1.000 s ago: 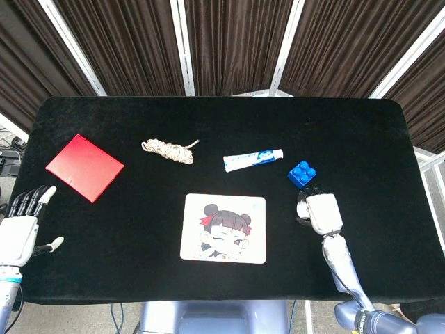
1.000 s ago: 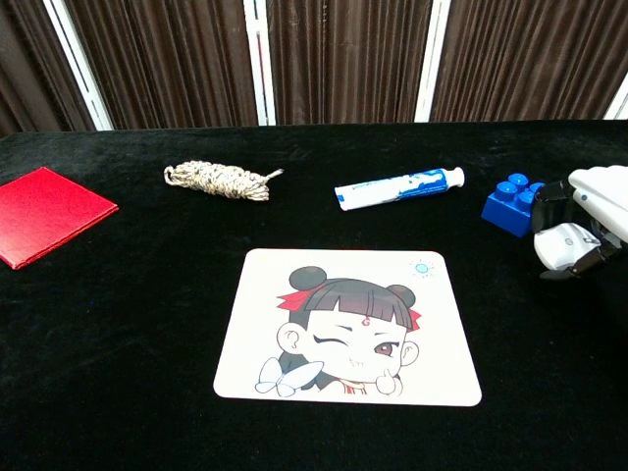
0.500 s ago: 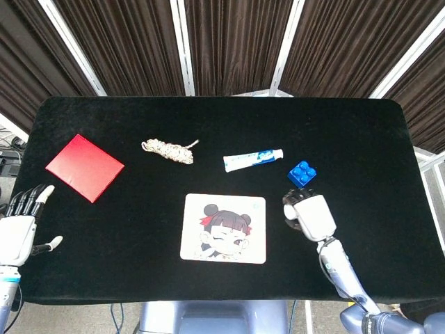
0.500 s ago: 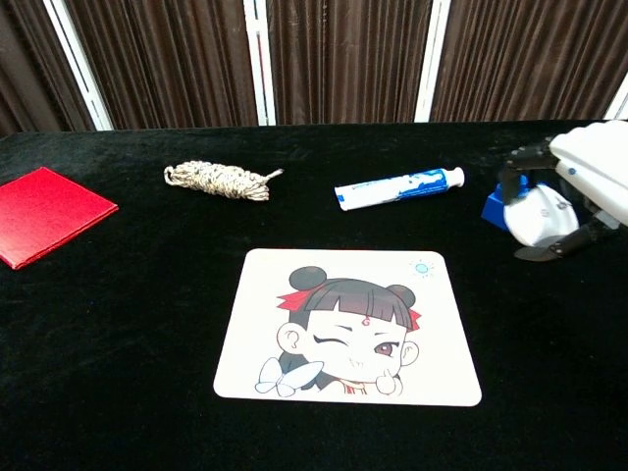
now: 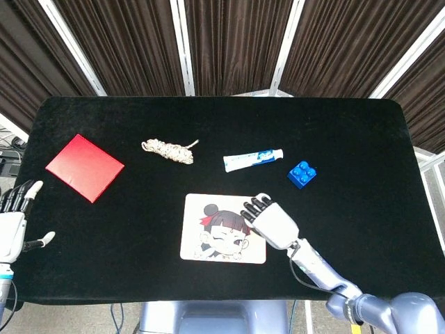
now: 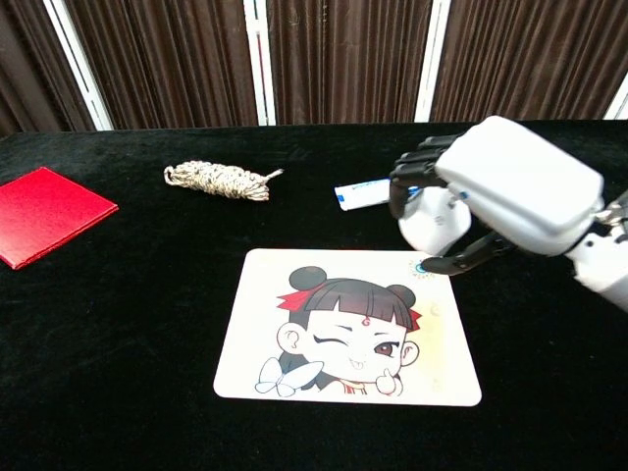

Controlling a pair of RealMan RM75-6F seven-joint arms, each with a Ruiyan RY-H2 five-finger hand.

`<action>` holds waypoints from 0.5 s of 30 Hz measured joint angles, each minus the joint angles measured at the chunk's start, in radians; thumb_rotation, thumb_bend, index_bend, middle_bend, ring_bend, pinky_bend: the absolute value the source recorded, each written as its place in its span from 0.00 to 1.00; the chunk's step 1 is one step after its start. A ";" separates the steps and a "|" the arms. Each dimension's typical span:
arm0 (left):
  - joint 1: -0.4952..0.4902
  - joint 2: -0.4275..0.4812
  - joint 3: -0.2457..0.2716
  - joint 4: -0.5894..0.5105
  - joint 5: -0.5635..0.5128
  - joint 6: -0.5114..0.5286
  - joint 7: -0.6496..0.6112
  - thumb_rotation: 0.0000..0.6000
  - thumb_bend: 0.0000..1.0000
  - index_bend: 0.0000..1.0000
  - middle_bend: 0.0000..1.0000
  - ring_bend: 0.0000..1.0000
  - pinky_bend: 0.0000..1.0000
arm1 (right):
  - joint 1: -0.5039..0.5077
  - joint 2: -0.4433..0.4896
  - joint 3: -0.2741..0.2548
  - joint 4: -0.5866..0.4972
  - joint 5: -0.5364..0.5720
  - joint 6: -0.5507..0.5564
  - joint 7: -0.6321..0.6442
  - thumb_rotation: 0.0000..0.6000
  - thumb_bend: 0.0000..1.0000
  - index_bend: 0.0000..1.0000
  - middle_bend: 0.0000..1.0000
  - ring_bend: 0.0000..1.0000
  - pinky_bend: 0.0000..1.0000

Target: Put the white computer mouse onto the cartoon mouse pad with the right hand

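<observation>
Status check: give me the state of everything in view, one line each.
Right hand: grips mouse, above pad's right edge.
Mouse: held, off the pad.
Pad: flat, nothing on it.
Left hand: open, empty.
Toothpaste: lying capped.
Rope: coiled.
Red book: closed.
Blue brick: on table.

— Under the right hand (image 6: 510, 191)?
— Cartoon mouse pad (image 5: 223, 228): smooth, matt printed face, on matt black cloth table (image 5: 361, 125).
— In its grip?
— White computer mouse (image 6: 432, 218): glossy plastic, like the hand's shell.
</observation>
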 measured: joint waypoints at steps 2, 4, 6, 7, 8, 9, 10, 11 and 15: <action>0.001 0.002 -0.005 -0.001 -0.009 0.000 -0.004 1.00 0.17 0.00 0.00 0.00 0.00 | 0.020 -0.022 -0.002 0.036 -0.012 -0.009 0.003 1.00 0.07 0.68 0.64 0.48 0.58; 0.001 0.005 -0.011 -0.003 -0.020 -0.001 -0.012 1.00 0.17 0.00 0.00 0.00 0.00 | 0.036 -0.041 -0.004 0.068 -0.020 -0.017 0.005 1.00 0.07 0.68 0.64 0.47 0.57; 0.001 0.008 -0.014 -0.002 -0.025 -0.003 -0.017 1.00 0.17 0.00 0.00 0.00 0.00 | 0.055 -0.062 -0.008 0.107 -0.030 -0.024 0.009 1.00 0.07 0.68 0.64 0.47 0.57; 0.000 0.008 -0.014 -0.001 -0.026 -0.004 -0.019 1.00 0.17 0.00 0.00 0.00 0.00 | 0.062 -0.070 -0.010 0.124 -0.034 -0.027 0.011 1.00 0.07 0.68 0.64 0.47 0.57; 0.000 0.009 -0.015 -0.001 -0.027 -0.006 -0.021 1.00 0.17 0.00 0.00 0.00 0.00 | 0.073 -0.080 -0.016 0.148 -0.041 -0.030 0.015 1.00 0.07 0.68 0.64 0.47 0.57; 0.000 0.009 -0.016 0.001 -0.029 -0.008 -0.024 1.00 0.17 0.00 0.00 0.00 0.00 | 0.080 -0.088 -0.021 0.166 -0.048 -0.031 0.019 1.00 0.07 0.68 0.64 0.47 0.57; -0.001 0.010 -0.016 0.002 -0.030 -0.009 -0.025 1.00 0.17 0.00 0.00 0.00 0.00 | 0.088 -0.095 -0.027 0.183 -0.054 -0.032 0.024 1.00 0.07 0.68 0.64 0.47 0.57; -0.001 0.009 -0.017 0.003 -0.032 -0.009 -0.026 1.00 0.17 0.00 0.00 0.00 0.00 | 0.097 -0.104 -0.037 0.204 -0.064 -0.032 0.030 1.00 0.07 0.68 0.64 0.47 0.57; -0.003 0.009 -0.021 0.007 -0.041 -0.014 -0.031 1.00 0.17 0.00 0.00 0.00 0.00 | 0.119 -0.129 -0.074 0.261 -0.094 -0.036 0.045 1.00 0.07 0.68 0.64 0.48 0.57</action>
